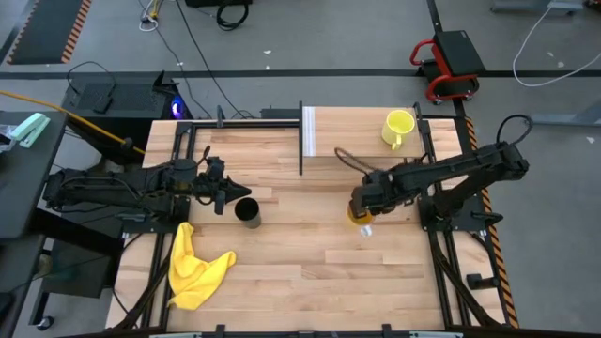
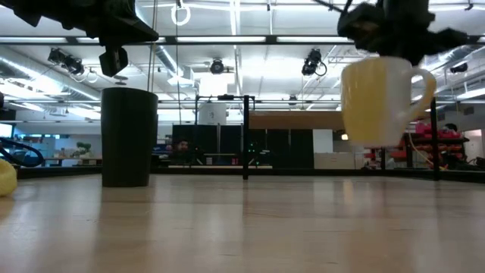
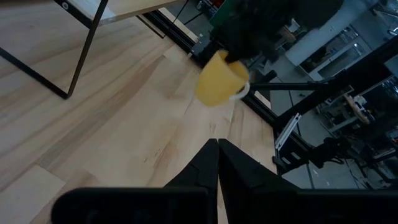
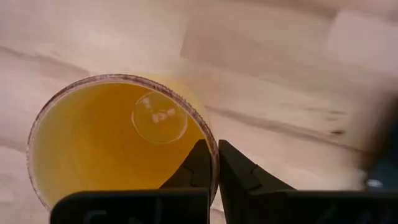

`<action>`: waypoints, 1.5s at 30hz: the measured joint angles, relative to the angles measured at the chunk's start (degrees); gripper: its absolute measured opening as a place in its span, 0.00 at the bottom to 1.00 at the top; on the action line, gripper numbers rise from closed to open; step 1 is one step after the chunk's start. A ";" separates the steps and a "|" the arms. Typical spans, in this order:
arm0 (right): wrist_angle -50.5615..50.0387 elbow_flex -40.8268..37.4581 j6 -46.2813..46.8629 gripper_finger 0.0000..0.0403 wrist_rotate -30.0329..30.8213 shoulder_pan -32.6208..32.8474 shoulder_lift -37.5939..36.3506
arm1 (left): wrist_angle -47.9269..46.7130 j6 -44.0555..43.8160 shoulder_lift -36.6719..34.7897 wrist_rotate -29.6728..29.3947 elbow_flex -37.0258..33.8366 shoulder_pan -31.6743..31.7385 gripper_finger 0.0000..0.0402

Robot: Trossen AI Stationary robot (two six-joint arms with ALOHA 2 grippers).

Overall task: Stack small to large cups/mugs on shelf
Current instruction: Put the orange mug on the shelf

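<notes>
The orange mug (image 2: pixel 377 102) with a pale handle (image 2: pixel 426 89) hangs above the table under my right gripper (image 4: pixel 216 163), which is shut on it right of the table's middle (image 1: pixel 361 208). The black tumbler (image 1: pixel 248 212) stands upright on its base on the tabletop (image 2: pixel 129 136). My left gripper (image 3: pixel 217 163) is shut and empty, hovering just left of and above the tumbler (image 1: pixel 222 193). The yellow-green mug (image 1: pixel 398 127) sits on the shelf (image 1: pixel 357 131) at the far edge, near the shelf's right end. My right gripper pinches the orange mug's wall at the rim (image 4: pixel 210 144), one finger (image 4: pixel 194 168) inside the cup and one (image 4: pixel 239 174) outside. The fingers come from above, pointing down. The mug is lifted clear of the table, roughly upright, its bottom (image 2: pixel 371 141) in the air.
A yellow cloth (image 1: pixel 193 268) lies crumpled near the table's near-left corner. Dark shelf posts (image 1: pixel 300 141) stand at the far middle. Bare wood stretches across the table's near middle (image 1: pixel 319 272). Metal frame rails run along the table's left and right edges.
</notes>
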 joint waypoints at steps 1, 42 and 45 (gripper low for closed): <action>-2.48 2.05 -0.75 0.03 0.51 -0.51 0.00 | 0.00 0.00 -0.02 0.00 0.00 0.00 0.03; -9.91 29.22 -54.34 0.03 4.86 -45.22 7.30 | 0.07 -3.50 0.00 -6.77 0.00 0.01 0.03; -11.19 31.32 -55.29 0.03 4.61 -45.57 10.25 | 0.05 -4.98 -0.02 -6.88 0.00 0.00 0.03</action>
